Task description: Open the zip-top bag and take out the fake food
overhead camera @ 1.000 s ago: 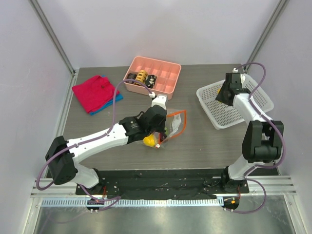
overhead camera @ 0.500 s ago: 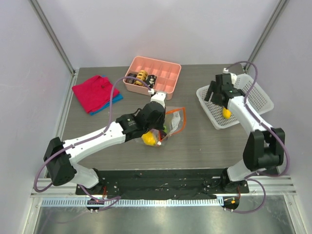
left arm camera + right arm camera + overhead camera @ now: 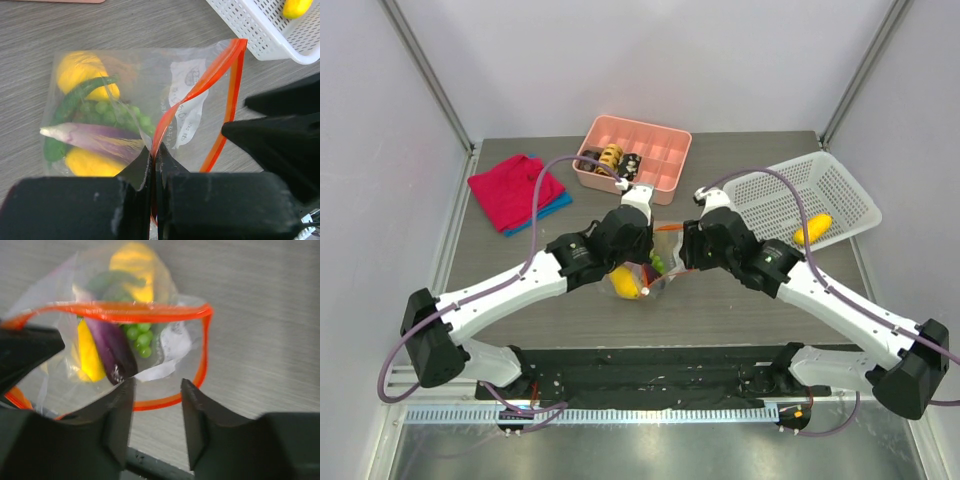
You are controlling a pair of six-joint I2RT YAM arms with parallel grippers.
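The zip-top bag [image 3: 665, 268] lies mid-table, its mouth with the orange-red zipper strip [image 3: 135, 311] pulled open. My left gripper [image 3: 154, 156] is shut on one side of that strip. Inside the bag is the fake food: a purple eggplant [image 3: 111, 347], green grapes [image 3: 140, 336], yellow pieces [image 3: 82, 72] and a long green vegetable [image 3: 82, 92]. My right gripper [image 3: 157, 392] stands open at the bag's mouth, over its near edge, with nothing held between its fingers. In the top view the right gripper [image 3: 683, 252] faces the left gripper [image 3: 642, 260] across the bag. One yellow piece [image 3: 813, 229] lies in the white basket [image 3: 770, 195].
A pink compartment tray [image 3: 655, 150] with brown pastry-like pieces stands at the back centre. A red folded cloth [image 3: 510, 190] over a blue one lies at the back left. The white basket sits to the right of the bag, close behind the right arm.
My right arm has swung from the basket over to the bag's mouth, leaving a yellow piece in the basket. The basket has not shifted. The left gripper has kept its hold on the strip.
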